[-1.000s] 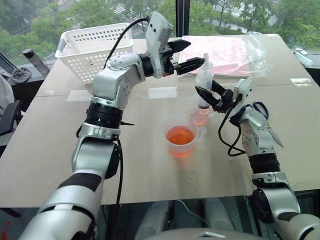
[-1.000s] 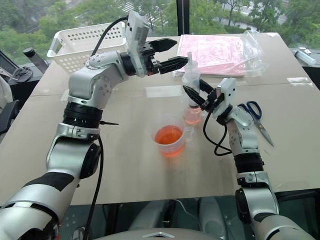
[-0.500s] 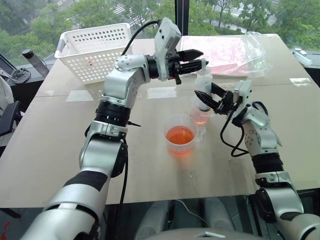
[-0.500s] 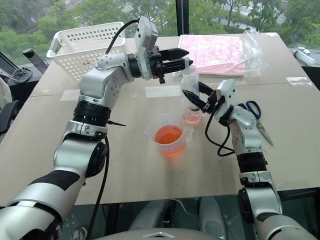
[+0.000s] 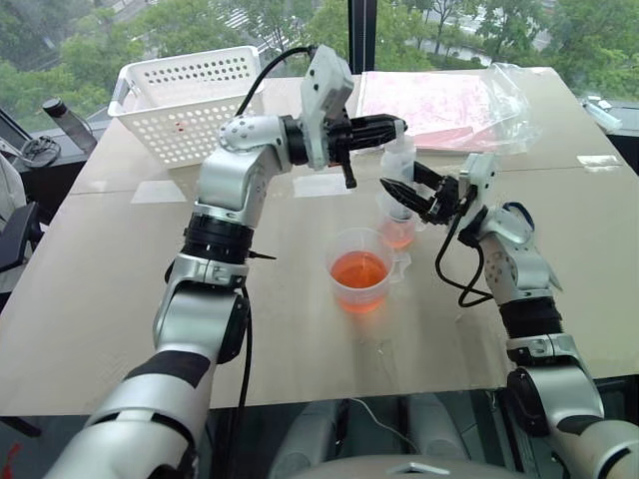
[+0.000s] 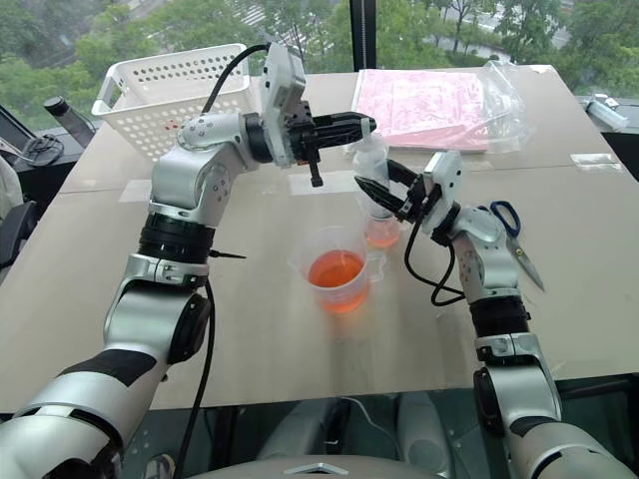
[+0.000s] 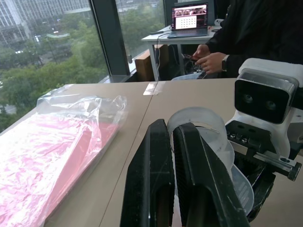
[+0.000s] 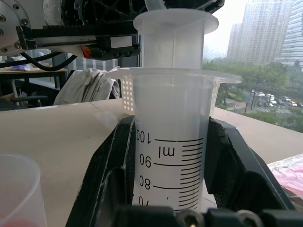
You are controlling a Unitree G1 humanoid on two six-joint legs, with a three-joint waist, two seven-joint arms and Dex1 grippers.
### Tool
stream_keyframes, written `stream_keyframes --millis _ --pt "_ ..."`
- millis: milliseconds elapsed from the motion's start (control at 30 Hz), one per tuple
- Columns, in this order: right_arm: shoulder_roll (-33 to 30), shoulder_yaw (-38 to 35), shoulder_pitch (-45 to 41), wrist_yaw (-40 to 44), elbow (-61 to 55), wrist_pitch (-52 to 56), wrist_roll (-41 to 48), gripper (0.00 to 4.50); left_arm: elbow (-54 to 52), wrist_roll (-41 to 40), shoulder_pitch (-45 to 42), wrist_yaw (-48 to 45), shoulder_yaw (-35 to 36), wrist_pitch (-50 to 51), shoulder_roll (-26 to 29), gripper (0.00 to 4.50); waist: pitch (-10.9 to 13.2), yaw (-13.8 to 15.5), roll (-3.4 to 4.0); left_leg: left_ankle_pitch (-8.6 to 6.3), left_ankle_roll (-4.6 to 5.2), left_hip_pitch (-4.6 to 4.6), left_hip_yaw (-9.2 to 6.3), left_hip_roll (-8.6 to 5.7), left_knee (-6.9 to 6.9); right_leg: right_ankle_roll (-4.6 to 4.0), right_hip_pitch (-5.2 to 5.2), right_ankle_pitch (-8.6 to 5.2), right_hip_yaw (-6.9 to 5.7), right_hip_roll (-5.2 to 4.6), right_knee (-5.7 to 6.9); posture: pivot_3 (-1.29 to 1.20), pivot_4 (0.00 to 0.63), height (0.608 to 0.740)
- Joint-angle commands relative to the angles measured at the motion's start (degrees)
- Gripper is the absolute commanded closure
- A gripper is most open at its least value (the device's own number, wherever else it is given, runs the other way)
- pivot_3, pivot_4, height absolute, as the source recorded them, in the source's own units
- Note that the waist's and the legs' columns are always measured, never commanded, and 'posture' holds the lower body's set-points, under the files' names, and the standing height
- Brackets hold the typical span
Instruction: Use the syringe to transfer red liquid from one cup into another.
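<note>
1. Syringe [image 8: 169, 142] upright over small cup [image 5: 397, 230], tip down in it, barrel pinched between the fingers [image 8: 111, 165] of right gripper [image 5: 404, 194]; graduation marks facing the wrist camera.
2. Plunger [image 8: 173, 38] raised a little above the barrel flange, its flat top just beside left gripper [image 5: 397, 125].
3. Left gripper level, pointing toward the robot's right, fingers [image 7: 154, 179] pressed together with nothing between them, sitting at the plunger top; contact hard to judge.
4. Small cup tinted pale red, just beyond big beaker [image 5: 360, 271] and close to its handle side.
5. Big beaker near the table's middle, holding orange-red liquid [image 5: 359, 269] to roughly half depth.
6. White basket [image 5: 180, 100] at the far left of table [image 5: 100, 299], well apart from the cups.
7. Clear bag with pink contents [image 5: 449, 100] at the far side, behind the grippers.
8. Scissors [image 6: 514, 235] with blue handles flat on the table, just beyond the right forearm.
9. Person's hands [image 7: 208, 59] at a desk with a laptop [image 7: 191, 16] in the background.
</note>
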Motion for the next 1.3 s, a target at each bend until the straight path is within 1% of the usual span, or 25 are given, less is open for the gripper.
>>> stream_keyframes --millis 33,433,567,600,667,700,733,800,833,867,1000,1133,1233,1300 --pt "-0.1 -2.3 -5.2 -1.5 -4.2 -0.7 2.0 2.99 -0.9 2.1 3.0 -2.5 -4.9 -0.7 -1.2 4.45 0.0 0.1 0.0 0.0 0.0 0.0 -0.01 0.0 0.01 0.0 0.0 0.0 -0.02 0.0 0.0 0.0 0.15 0.74" --pt "-0.5 -3.0 -6.1 -2.0 -5.7 0.6 2.2 2.99 -1.4 3.8 5.1 -3.0 -5.2 -2.4 -2.0 4.45 0.0 0.1 0.0 0.0 0.0 0.0 -0.01 -0.01 0.03 0.0 0.02 0.0 -0.02 0.0 0.0 0.0 0.15 0.74" --pt "-0.7 -2.9 -6.0 -2.0 -5.8 0.9 2.1 2.99 -2.4 1.9 4.5 -2.2 -3.1 -0.8 -2.3 4.45 0.0 0.1 0.0 0.0 0.0 0.0 -0.01 -0.01 0.03 0.0 0.02 0.0 -0.02 -0.01 0.0 0.0 0.15 0.74" --pt "-0.8 -2.8 -5.8 -1.9 -5.8 0.9 1.9 2.99 -3.1 -0.3 4.1 -1.7 -1.5 2.0 -2.5 4.45 0.0 0.1 0.0 0.0 0.0 0.0 -0.01 -0.01 0.04 0.0 0.02 0.0 -0.01 -0.01 0.0 0.0 0.15 0.74" --pt "-0.9 -2.7 -5.5 -1.8 -5.9 1.2 2.0 2.99 -3.9 -3.1 3.2 0.8 1.5 6.5 -2.8 3.84 0.0 0.1 0.0 0.0 0.0 0.0 -0.01 -0.01 0.04 0.0 0.01 0.0 -0.01 -0.01 0.01 0.0 0.15 0.74" --pt "-1.0 -2.7 -5.4 -1.8 -6.0 1.4 2.1 2.99 -4.3 -3.5 3.0 1.7 2.4 7.3 -2.6 3.6 0.0 0.1 0.0 0.0 0.0 0.0 -0.01 -0.01 0.04 0.0 0.01 0.0 -0.02 0.0 0.02 0.0 0.15 0.74" --pt "-1.0 -2.6 -5.3 -1.8 -6.2 1.5 2.2 2.99 -4.9 -3.9 3.0 2.4 3.3 7.9 -2.2 3.1 0.0 0.1 0.0 0.0 0.0 0.0 -0.02 -0.01 0.05 0.0 0.01 0.0 -0.02 -0.01 0.02 0.0 0.15 0.74" --pt "-0.8 -2.9 -5.2 -2.2 -6.6 2.1 2.8 2.99 -6.5 -4.7 3.4 3.1 4.7 9.1 -1.0 2.39 0.0 0.1 0.0 0.0 0.0 0.0 -0.02 0.0 0.05 0.0 0.01 0.0 -0.02 -0.01 0.03 0.0 0.15 0.74" --pt "-0.8 -3.1 -5.2 -2.3 -6.8 2.5 3.1 2.99 -7.4 -5.3 3.6 3.2 5.3 9.9 -0.4 1.91 0.0 0.0 0.0 0.0 0.0 0.0 -0.02 0.0 0.05 0.0 0.01 0.0 -0.02 -0.01 0.03 0.0 0.15 0.74" --pt "-0.8 -3.2 -5.2 -2.5 -7.1 2.8 3.3 2.99 -8.3 -5.8 3.9 3.4 5.8 10.8 0.3 1.58 0.0 0.0 0.0 0.0 0.0 0.0 -0.01 0.0 0.05 0.0 0.01 0.0 -0.02 -0.01 0.03 0.0 0.15 0.74" --pt "-1.1 -3.5 -5.2 -2.9 -8.1 5.6 4.7 2.99 -11.6 -9.2 5.2 4.7 8.4 14.8 2.4 1.58 0.0 0.0 0.0 0.0 0.0 0.0 -0.01 0.0 0.05 0.0 0.01 0.0 0.0 -0.01 0.06 0.0 0.15 0.74" --pt "-1.2 -3.5 -4.7 -3.4 -9.3 6.3 5.1 2.99 -16.9 -14.7 8.7 3.8 10.1 21.7 5.7 1.58 0.0 -0.1 0.01 0.0 0.0 0.0 0.0 0.0 0.06 0.0 0.01 0.0 0.01 -0.02 0.06 0.0 0.15 0.74" --pt "-1.2 -3.4 -4.5 -4.1 -10.7 6.9 5.3 2.99 -21.5 -18.2 12.4 1.8 11.5 25.5 10.1 1.58 0.0 0.0 0.01 0.0 0.0 0.0 -0.01 0.01 0.06 0.0 -0.01 0.0 0.01 -0.01 0.07 0.0 0.15 0.74" --pt "-1.3 -3.7 -4.7 -4.5 -11.3 7.3 5.8 2.99 -23.1 -18.8 14.1 1.5 11.5 26.4 12.3 1.58 0.0 0.0 0.01 0.0 0.0 0.0 -0.02 0.01 0.06 0.0 -0.05 0.0 0.0 0.0 0.06 0.0 0.15 0.74"
